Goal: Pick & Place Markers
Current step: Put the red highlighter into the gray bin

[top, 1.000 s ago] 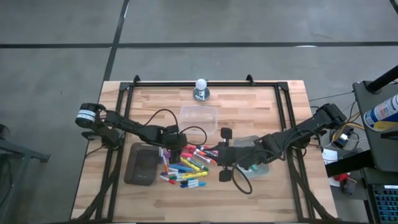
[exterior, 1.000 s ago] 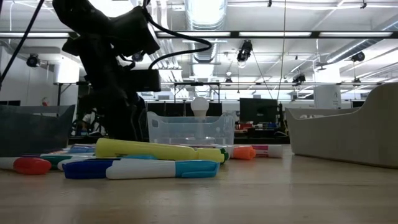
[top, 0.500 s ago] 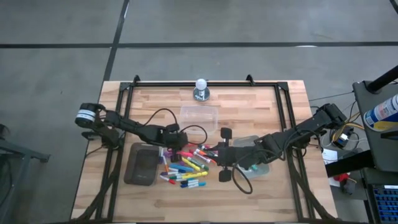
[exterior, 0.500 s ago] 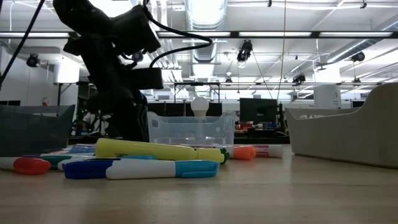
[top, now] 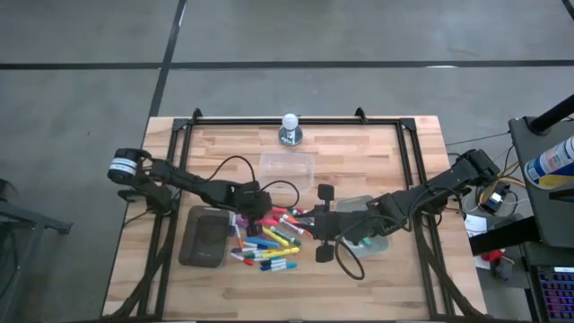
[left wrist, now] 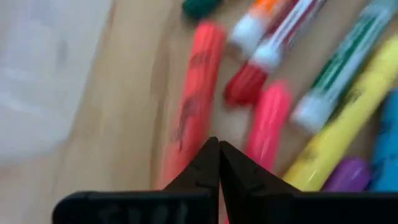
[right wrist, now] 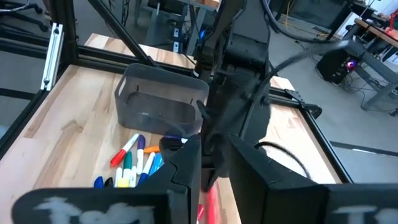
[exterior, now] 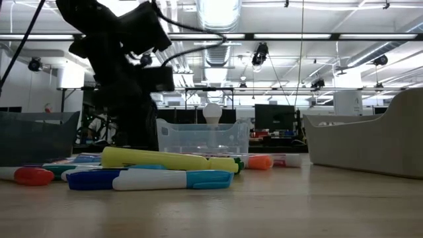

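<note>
Left gripper (left wrist: pixel 218 147) newly pressed together over markers (top: pixel 269 239), holding nothing, right gripper (right wrist: pixel 214 152) parted, idle nearby.

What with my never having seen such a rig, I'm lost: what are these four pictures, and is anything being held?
Two robot arms work at a wooden table. One picture looks straight down, one looks level across the tabletop, and one comes from each arm's wrist. Coloured markers lie in a heap mid-table, between a grey tray and a clear tub; a second tub stands farther back. The left tool is shut, its tips meeting over a red marker; I cannot see that it grips one. The right tool hovers at the heap's other side; whether it holds anything is unclear.
</note>
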You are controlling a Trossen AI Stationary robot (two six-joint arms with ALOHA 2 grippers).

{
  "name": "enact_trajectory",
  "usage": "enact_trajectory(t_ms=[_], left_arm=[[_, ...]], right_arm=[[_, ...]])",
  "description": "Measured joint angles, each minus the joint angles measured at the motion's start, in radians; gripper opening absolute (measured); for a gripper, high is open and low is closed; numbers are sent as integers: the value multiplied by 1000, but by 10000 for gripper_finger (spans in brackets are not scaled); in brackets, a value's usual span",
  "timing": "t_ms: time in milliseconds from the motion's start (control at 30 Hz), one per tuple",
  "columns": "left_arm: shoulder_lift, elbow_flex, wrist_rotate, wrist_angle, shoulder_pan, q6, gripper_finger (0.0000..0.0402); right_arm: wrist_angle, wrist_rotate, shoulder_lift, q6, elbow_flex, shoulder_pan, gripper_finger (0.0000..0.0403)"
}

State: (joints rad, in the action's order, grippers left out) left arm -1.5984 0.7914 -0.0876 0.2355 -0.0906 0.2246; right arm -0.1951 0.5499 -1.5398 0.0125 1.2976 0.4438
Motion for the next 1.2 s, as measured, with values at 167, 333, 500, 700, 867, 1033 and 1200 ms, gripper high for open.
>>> enact_trajectory(t_ms=[167, 333, 500, 700, 867, 1033, 1200], left_arm=[[-1, -2, -7, -11, 1, 8, 37], [-2, -11, -8, -10, 0, 0, 78], [2, -3, 0, 4, -14, -6, 99], [7, 26, -50, 3, -39, -91, 114], [7, 23, -71, 1, -40, -115, 126], [6, 6, -163, 8, -39, -166, 129], [5, 5, -203, 17, -23, -179, 129]], right_arm=[[0, 0, 0, 1, 0, -2, 68], [0, 0, 0, 0, 0, -4, 68], [0, 0, -2, -5, 0, -3, 68], [0, 0, -2, -5, 0, -4, 68], [0, 0, -2, -5, 0, -4, 68], [0, 0, -2, -5, 0, -4, 68], [0, 0, -2, -8, 0, -4, 68]])
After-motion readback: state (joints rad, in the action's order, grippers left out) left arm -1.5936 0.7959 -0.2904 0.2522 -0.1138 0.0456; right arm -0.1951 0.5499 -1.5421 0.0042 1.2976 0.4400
